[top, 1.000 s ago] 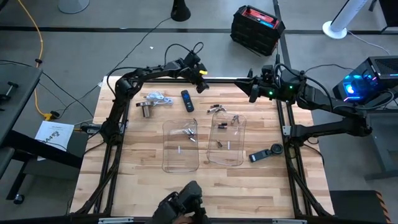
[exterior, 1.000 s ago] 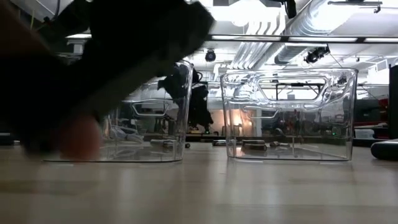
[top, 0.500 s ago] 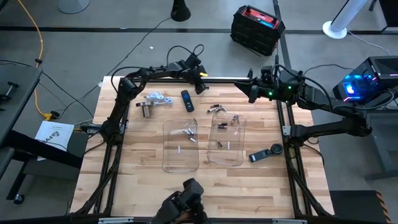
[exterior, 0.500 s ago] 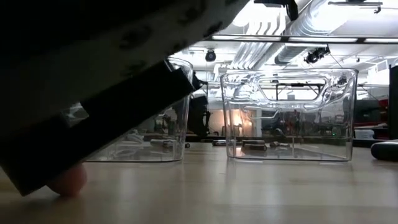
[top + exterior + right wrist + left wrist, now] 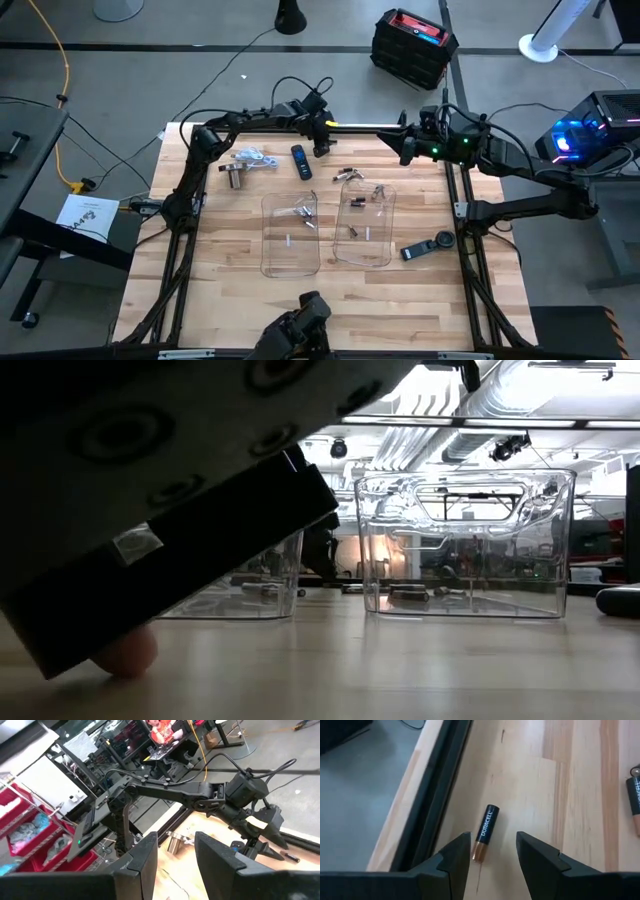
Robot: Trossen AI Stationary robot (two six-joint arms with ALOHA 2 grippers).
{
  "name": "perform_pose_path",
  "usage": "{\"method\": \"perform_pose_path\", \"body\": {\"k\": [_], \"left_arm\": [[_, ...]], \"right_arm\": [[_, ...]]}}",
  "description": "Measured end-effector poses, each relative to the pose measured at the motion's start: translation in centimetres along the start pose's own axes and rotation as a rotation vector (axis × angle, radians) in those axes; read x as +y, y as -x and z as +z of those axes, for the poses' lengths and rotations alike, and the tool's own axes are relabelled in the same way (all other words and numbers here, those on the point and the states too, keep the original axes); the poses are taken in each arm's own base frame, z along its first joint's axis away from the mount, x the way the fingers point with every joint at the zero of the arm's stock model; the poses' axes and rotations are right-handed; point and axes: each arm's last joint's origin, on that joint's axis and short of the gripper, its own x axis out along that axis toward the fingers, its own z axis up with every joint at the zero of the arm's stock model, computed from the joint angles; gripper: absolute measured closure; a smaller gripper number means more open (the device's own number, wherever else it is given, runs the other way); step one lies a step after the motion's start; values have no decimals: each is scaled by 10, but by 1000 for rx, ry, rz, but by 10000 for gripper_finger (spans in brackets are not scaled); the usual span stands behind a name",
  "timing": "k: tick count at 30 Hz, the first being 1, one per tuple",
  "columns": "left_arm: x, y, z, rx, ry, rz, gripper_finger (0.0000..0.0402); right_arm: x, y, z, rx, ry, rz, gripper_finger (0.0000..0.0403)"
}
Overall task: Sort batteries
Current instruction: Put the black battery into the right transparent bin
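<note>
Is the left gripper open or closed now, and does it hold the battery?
Open, holding nothing. In the left wrist view the left gripper has its fingers apart, and the Duracell battery lies flat on the wooden table between them.

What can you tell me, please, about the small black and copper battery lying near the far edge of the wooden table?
The small black and copper cylindrical battery lies flat on the light wooden table, close to the black frame rail along its far edge. Its black body carries white "DURACELL" lettering; its copper end points toward the left end effector. That end effector's two dark fingers stand open above it, one on each side, not touching. Nothing else touches it.
</note>
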Motion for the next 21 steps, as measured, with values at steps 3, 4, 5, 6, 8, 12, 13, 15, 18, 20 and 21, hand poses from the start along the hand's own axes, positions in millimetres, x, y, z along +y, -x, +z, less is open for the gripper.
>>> {"method": "perform_pose_path", "body": {"k": [3,4,5,6,8,12,13,15,18,20,21], "left_arm": [[0,0,0,4,-8,2,251],[0,0,0,6,-13,8,251],[-1,-1,0,12,-20,17,251],[-3,-1,1,18,-30,25,251],[-4,-1,1,26,-44,36,251],[-4,0,3,22,-59,27,251],[-4,0,3,17,-64,17,251],[-4,-1,3,7,-68,5,254],[-2,-3,0,12,-31,-6,268],[0,-3,-1,14,-15,-6,282],[0,-3,-1,15,-4,-7,292]], "right_arm": [[0,0,0,0,-9,0,277],[0,0,0,0,-9,0,277],[0,0,0,0,-12,0,277],[0,0,0,0,-17,0,277],[0,0,0,1,-31,1,277],[0,0,0,3,-34,0,277],[0,0,0,3,-34,0,277],[0,0,0,3,-34,0,277],[0,0,0,3,-34,0,277],[0,0,0,3,-34,0,277],[0,0,0,3,-34,0,277]]}}
